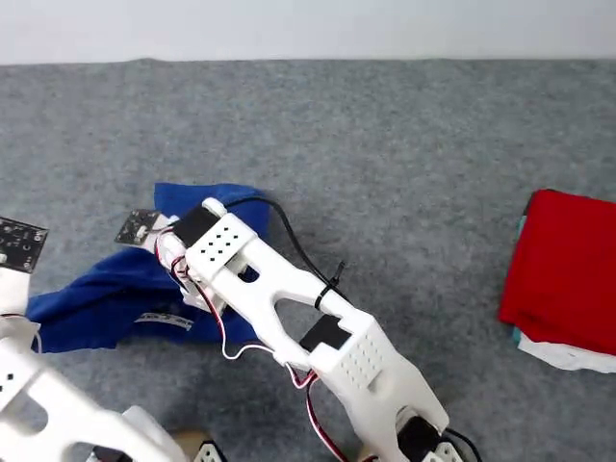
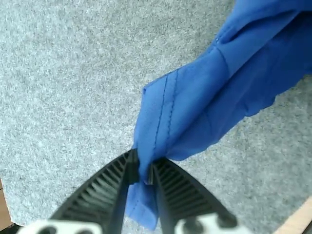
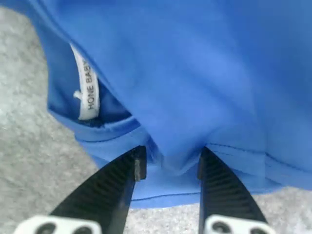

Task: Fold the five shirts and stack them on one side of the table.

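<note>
Counter (image 1: 404,144): grey, felt-like surface carrying all the items.
Blue shirt (image 1: 101,289): unfolded and crumpled on the counter's left part, well apart from the stack.
Left jaws (image 2: 142,163): closed tight on a stitched edge of the blue shirt (image 2: 204,107), which runs away from them as a thick fold above the counter (image 2: 63,73).
Left arm (image 1: 48,404): at the lower left corner of the high view, beside the shirt's left end.
Right jaws (image 3: 170,165): narrowed onto a bunched fold of the blue shirt (image 3: 195,73), cloth filling the gap between them.
Neck label (image 3: 87,83): white strip inside the collar, just beside the right jaws.
Right arm (image 1: 289,298): stretched from the lower middle across the shirt.
Stack: 1 red shirt (image 1: 568,274) folded on top at the right edge, a white shirt (image 1: 568,354) showing beneath it.
</note>
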{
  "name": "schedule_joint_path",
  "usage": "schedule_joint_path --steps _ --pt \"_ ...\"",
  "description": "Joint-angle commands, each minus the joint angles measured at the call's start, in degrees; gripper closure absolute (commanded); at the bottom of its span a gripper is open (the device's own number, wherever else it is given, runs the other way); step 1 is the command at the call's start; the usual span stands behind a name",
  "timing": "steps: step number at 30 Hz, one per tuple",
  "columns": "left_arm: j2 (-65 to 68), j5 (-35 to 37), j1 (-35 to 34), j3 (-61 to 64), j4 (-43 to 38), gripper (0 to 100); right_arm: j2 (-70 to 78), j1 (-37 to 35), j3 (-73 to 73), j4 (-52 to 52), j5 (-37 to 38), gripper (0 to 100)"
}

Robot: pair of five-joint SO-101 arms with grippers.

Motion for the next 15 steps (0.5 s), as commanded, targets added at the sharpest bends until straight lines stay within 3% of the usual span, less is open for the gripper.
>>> schedule_joint_path --steps 1,5,15 --pt "-1.0 -0.4 -0.1 -0.1 -0.8 100 0.1 0.4 -3.3 -1.2 1.7 87.9" --pt "-1.0 -0.4 -0.1 -0.1 -0.8 100 0.6 0.7 -3.3 -2.2 2.5 99.5" --pt "-1.5 -0.3 0.0 -1.0 -0.8 100 -5.4 10.1 -14.0 8.0 4.8 98.8"
